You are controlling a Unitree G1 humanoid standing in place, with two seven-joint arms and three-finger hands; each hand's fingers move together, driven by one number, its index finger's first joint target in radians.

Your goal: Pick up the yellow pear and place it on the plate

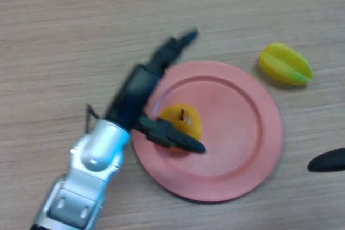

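- The wooden surface fills the whole head view and carries everything else.
- The pink plate lies at the centre-right, round with a raised rim and flat on the surface.
- The left arm comes in from the lower left corner, its silver forearm angled up toward the plate's left edge. The left robot hand sits over that rim. Its fingers reach up and away past the plate's top-left edge, nearly straight. Its thumb stretches across the plate, low and just in front of the fruit.
- The yellow pear already sits on the plate, left of its centre, stem up. The thumb looks to be touching or just beside its lower edge. The fingers are apart from it, so the hand is spread and holds nothing.
- A yellow-green starfruit lies on the surface beyond the plate's upper right rim, well apart from the pear.
- The right robot hand shows only as a dark tip at the right edge. I cannot tell how its fingers stand.
- Handling, as a judgement: the pear looks like a light, stiff, smooth toy, likely to roll if nudged. If it needs regrasping, take it round the wide lower body, not the stem.
- The placing seems done, and the hand should lift clear without brushing the pear.
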